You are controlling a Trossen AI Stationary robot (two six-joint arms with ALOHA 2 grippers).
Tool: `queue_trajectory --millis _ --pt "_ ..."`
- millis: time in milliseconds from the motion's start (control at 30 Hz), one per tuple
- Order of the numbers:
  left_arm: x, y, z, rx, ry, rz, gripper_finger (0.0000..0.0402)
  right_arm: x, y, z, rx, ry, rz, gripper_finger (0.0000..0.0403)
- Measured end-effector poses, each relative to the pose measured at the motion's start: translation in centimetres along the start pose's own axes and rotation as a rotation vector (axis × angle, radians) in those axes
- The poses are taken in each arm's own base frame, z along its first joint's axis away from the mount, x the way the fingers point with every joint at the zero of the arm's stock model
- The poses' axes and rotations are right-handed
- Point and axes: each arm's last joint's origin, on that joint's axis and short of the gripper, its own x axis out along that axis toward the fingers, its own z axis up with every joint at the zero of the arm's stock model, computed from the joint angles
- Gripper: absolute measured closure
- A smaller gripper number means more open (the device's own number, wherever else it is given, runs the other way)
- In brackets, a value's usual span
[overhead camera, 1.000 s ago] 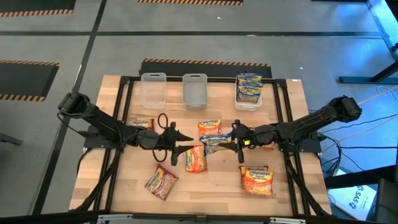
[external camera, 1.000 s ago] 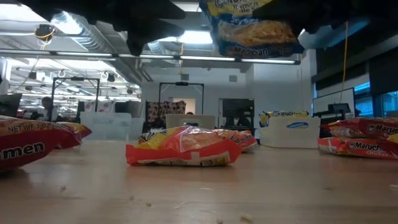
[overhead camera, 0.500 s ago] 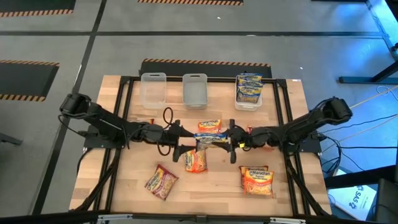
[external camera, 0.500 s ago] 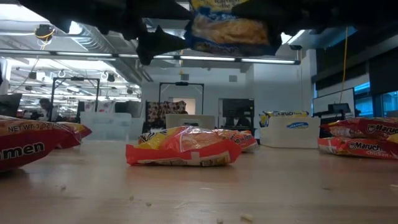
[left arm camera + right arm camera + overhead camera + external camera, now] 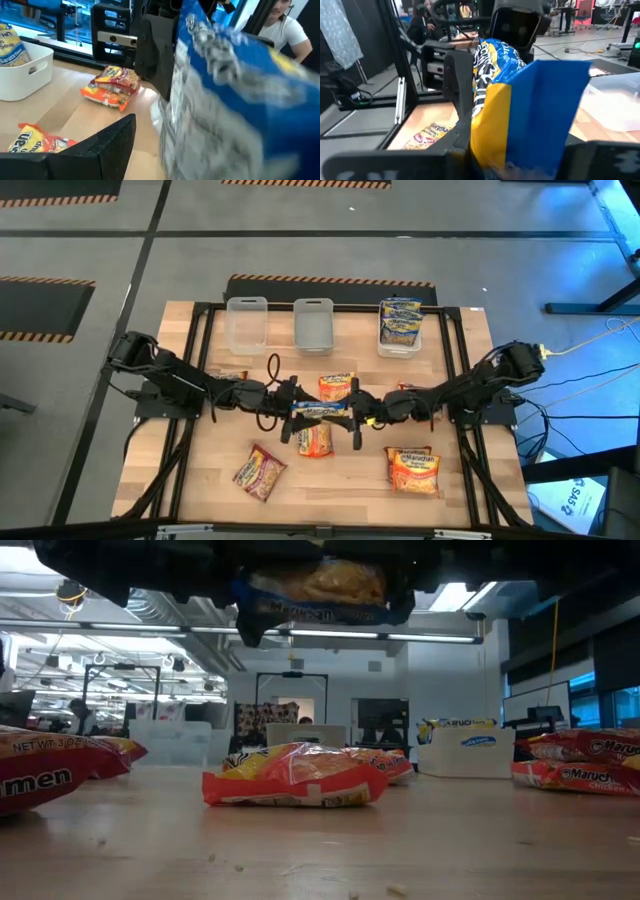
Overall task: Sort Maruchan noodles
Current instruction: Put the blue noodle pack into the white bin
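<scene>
Midway across the wooden bench (image 5: 350, 480), two dark arms met above the scattered ramen, a blue-and-yellow Maruchan packet (image 5: 320, 410) suspended between them well clear of the surface. Along the far edge stood three tubs: two clear empty tubs (image 5: 247, 325) side by side and a third tub (image 5: 400, 340) already loaded with blue-and-yellow packets. The right gripper (image 5: 352, 412) was clamped narrowly on one end of the airborne packet, its fingers pinching the crinkly blue plastic in the right wrist view. The left gripper (image 5: 290, 412) stood with its jaws spread wide at the packet's other end, apparently not gripping it.

Below, the remaining noodles waited: an orange packet (image 5: 314, 440) directly under the meeting point, another orange packet (image 5: 337, 386) just beyond it, two stacked orange-red packets (image 5: 413, 470) on the right side, and a brown-pink packet (image 5: 259, 472) toward the near left.

With only one edge pinched, the hanging packet could plausibly slip or swing loose as the right arm carried it toward the filled tub, since the slick wrapper gave little purchase. It could also snag on the spread left fingers close beside it and be tugged free.
</scene>
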Motion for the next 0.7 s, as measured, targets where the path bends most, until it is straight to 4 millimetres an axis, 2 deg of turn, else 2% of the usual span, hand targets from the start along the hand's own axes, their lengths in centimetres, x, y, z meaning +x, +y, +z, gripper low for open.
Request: queue_trajectory --millis 133,500,700 --pt "-0.01 0.07 -0.2 0.022 0.017 0.019 0.0136 0.68 0.18 0.13 -0.017 -0.002 0.001 0.0299" --pt "-0.02 -0.06 -0.17 0.055 0.018 -0.003 0.024 0.81 0.2 0.54 0.004 -0.025 -0.009 0.0299" --pt "-0.04 -0.08 -0.19 0.058 0.027 -0.023 0.027 0.81 0.2 0.53 0.002 -0.023 -0.012 0.0299"
